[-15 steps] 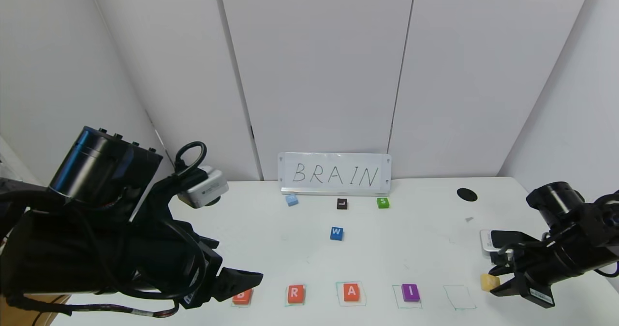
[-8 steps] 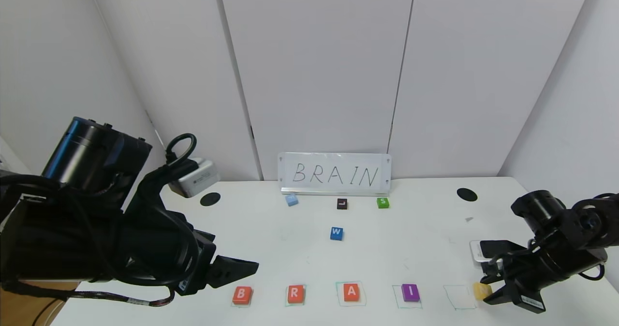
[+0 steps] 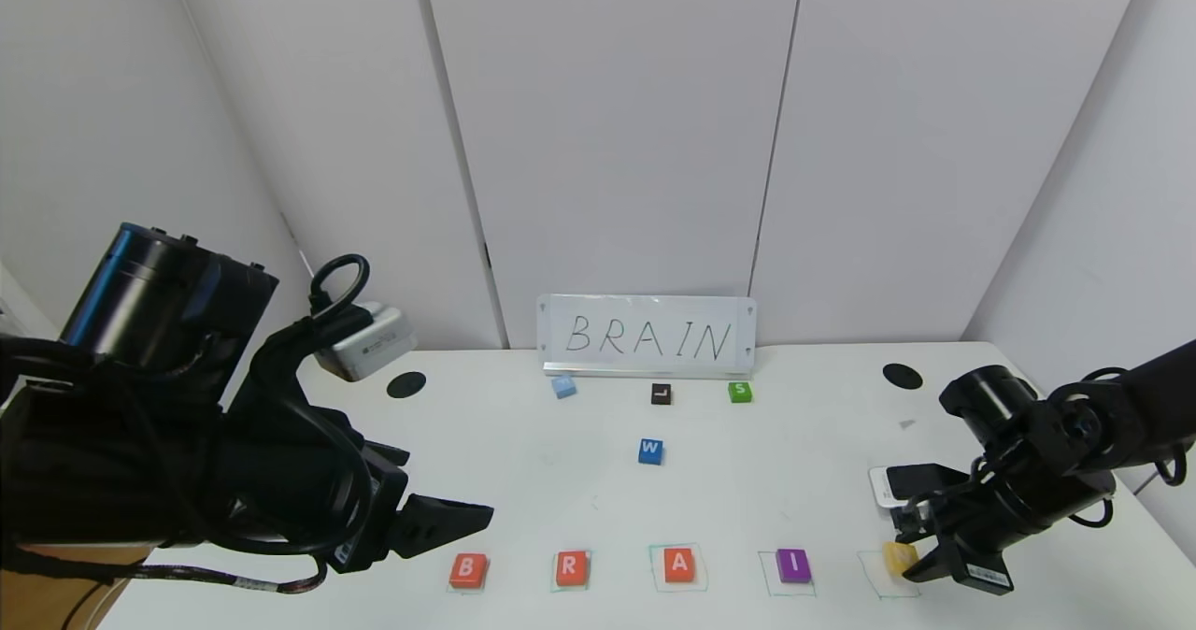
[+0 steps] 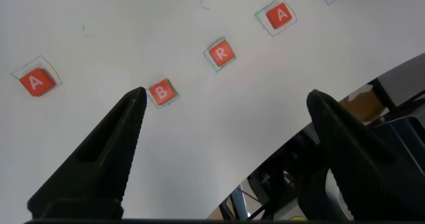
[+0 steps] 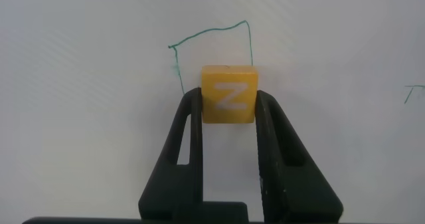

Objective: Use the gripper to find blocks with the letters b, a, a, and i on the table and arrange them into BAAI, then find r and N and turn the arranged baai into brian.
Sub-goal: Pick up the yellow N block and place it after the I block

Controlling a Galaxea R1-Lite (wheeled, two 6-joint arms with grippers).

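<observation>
Along the front edge of the table (image 3: 523, 480) lie an orange B (image 3: 468, 570), the orange r (image 3: 571, 567), an orange A (image 3: 679, 564) and a purple I (image 3: 792, 565), each in a green drawn square. My right gripper (image 3: 904, 561) is shut on the yellow N (image 3: 897, 553), just above the empty fifth square (image 3: 886, 581). The right wrist view shows the N (image 5: 228, 94) pinched between the fingers (image 5: 189, 117), over that square's corner (image 5: 219, 32). My left gripper (image 3: 458, 522) hangs open, up and left of the B (image 4: 161, 92). A second orange A (image 4: 35, 82) lies apart.
A BRAIN sign (image 3: 647, 336) stands at the back. In front of it lie a light blue block (image 3: 562, 386), a black L block (image 3: 661, 393) and a green S block (image 3: 740, 391). A blue W block (image 3: 651, 451) sits mid-table. Two black holes (image 3: 405, 384) (image 3: 902, 376) mark the far corners.
My right gripper has carried the N leftward and down, from right of the empty square to over it. My left arm has barely moved.
</observation>
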